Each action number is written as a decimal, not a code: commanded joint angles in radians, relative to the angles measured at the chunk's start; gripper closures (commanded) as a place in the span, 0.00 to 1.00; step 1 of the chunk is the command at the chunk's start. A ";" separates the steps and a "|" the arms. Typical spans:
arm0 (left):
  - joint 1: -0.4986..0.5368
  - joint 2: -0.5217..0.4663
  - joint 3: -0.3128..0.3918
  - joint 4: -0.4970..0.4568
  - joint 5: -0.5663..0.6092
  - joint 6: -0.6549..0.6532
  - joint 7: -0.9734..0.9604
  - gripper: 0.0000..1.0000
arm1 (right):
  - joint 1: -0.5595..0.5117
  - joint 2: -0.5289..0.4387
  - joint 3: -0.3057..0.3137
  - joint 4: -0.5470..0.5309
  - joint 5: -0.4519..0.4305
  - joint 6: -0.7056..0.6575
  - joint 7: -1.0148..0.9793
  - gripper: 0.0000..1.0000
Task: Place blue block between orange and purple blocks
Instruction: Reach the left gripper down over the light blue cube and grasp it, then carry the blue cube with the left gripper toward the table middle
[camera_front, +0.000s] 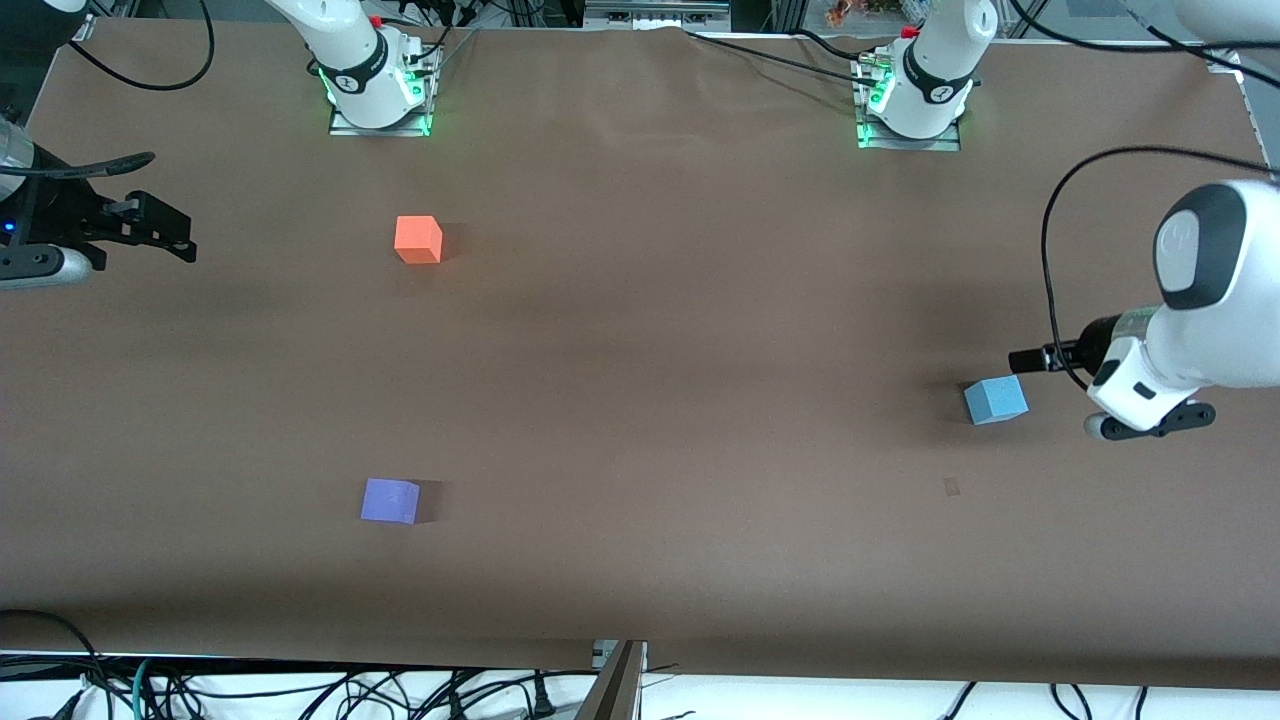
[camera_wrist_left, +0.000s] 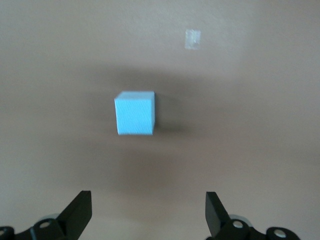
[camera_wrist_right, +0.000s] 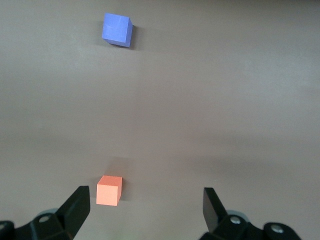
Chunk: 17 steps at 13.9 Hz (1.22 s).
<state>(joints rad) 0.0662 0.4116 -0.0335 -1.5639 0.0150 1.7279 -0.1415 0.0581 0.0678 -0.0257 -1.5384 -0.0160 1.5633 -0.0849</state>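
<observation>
The left gripper (camera_wrist_left: 147, 212) hangs with its two black fingers (camera_wrist_left: 80, 212) spread wide and nothing between them, poised high above the brown table (camera_front: 680, 330) at the left arm's end, well short of the blue block (camera_front: 996, 400) and touching nothing. The block, a plain sky-blue cube, sits flat on the table in the left wrist view (camera_wrist_left: 135, 113), apart from both fingertips, with a small pale patch of tape (camera_wrist_left: 193, 39) on the covering close by; the same patch (camera_front: 951, 487) shows nearer the front camera than the cube. The right gripper (camera_wrist_right: 147, 212), likewise opened wide and empty, waits over the right arm's end of the table, its dark fingers (camera_front: 160, 228) seen at the edge of the front view. The orange block (camera_front: 418, 240) rests toward that end, with the purple block (camera_front: 390, 500) nearer the front camera in roughly the same line, the two well apart and the stretch between them bare; both appear in the right wrist view, orange (camera_wrist_right: 109, 190) and purple (camera_wrist_right: 117, 29). The blue cube lies well apart from both. No readable writing shows on the cubes.
</observation>
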 joint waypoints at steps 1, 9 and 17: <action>0.007 -0.008 -0.002 -0.158 0.056 0.213 0.028 0.00 | -0.001 0.009 0.000 0.023 -0.007 -0.006 -0.012 0.00; 0.066 0.013 -0.002 -0.470 0.057 0.711 0.034 0.00 | -0.001 0.007 0.000 0.023 -0.007 -0.006 -0.003 0.00; 0.070 0.076 -0.003 -0.458 0.057 0.754 0.036 0.16 | -0.001 0.009 -0.002 0.023 -0.009 -0.005 -0.001 0.00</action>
<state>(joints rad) 0.1281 0.4797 -0.0313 -2.0265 0.0575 2.4699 -0.1258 0.0564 0.0679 -0.0279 -1.5374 -0.0160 1.5633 -0.0848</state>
